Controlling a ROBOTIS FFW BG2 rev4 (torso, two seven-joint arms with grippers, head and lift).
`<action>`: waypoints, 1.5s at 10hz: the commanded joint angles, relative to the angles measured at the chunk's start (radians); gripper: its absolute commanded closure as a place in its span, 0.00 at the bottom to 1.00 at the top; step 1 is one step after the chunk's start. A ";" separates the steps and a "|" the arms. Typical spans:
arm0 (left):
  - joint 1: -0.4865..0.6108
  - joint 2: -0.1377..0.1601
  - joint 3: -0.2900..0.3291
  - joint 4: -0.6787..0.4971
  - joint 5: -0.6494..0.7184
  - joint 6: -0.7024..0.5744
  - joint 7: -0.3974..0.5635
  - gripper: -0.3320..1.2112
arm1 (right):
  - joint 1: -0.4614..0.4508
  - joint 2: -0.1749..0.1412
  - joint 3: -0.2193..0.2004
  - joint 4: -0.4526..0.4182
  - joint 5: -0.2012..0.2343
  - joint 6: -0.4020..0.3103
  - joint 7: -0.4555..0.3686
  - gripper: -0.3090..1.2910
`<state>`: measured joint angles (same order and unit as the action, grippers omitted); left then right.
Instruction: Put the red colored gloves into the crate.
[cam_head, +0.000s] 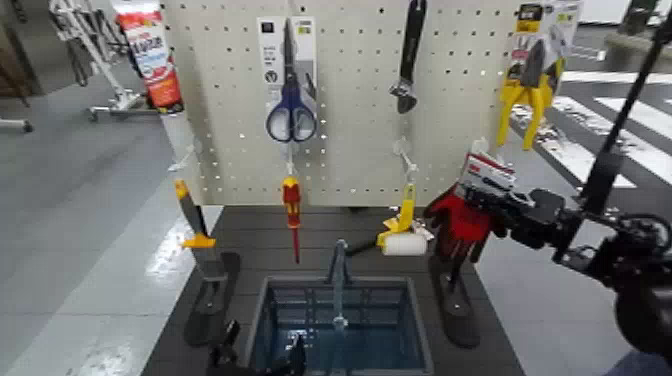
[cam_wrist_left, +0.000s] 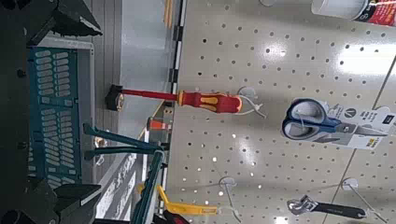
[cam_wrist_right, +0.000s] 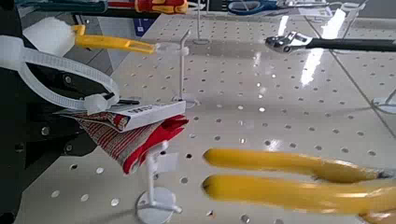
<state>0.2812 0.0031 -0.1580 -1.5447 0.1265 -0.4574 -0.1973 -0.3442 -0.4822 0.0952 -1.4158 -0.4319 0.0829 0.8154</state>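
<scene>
right fingers (cam_head: 490, 198) — on red gloves (cam_head: 460, 222)

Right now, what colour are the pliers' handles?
Yellow; the handles show best in the right wrist view.

We see knitted, matt red cloth in the work gloves (cam_head: 462, 222), with a paper-like printed card (cam_head: 488, 172) on top that looks smooth. The crate (cam_head: 420, 325) looks to us like smooth, dull plastic. The pegboard (cam_wrist_left: 224, 140) has a smooth face with a soft sheen. We find glossy plastic on the pliers' yellow handles (cam_wrist_right: 280, 191) and on the screwdriver's handle (cam_wrist_left: 210, 102), and bare, shiny metal on the adjustable wrench's head (cam_wrist_left: 301, 204) and the scissors' blades (cam_head: 289, 55).
</scene>
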 joint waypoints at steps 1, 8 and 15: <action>0.001 -0.097 0.000 0.000 0.002 0.000 0.001 0.29 | 0.070 0.002 -0.029 -0.164 -0.013 0.077 -0.010 0.89; 0.000 -0.090 -0.005 -0.002 0.004 0.002 0.001 0.29 | 0.261 0.045 -0.014 -0.397 -0.111 0.219 -0.081 0.89; -0.002 -0.087 -0.009 0.000 0.007 0.006 0.001 0.29 | 0.312 0.091 0.100 -0.334 -0.188 0.201 -0.084 0.89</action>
<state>0.2800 0.0031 -0.1671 -1.5447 0.1334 -0.4518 -0.1972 -0.0313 -0.3945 0.1816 -1.7635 -0.6146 0.2904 0.7317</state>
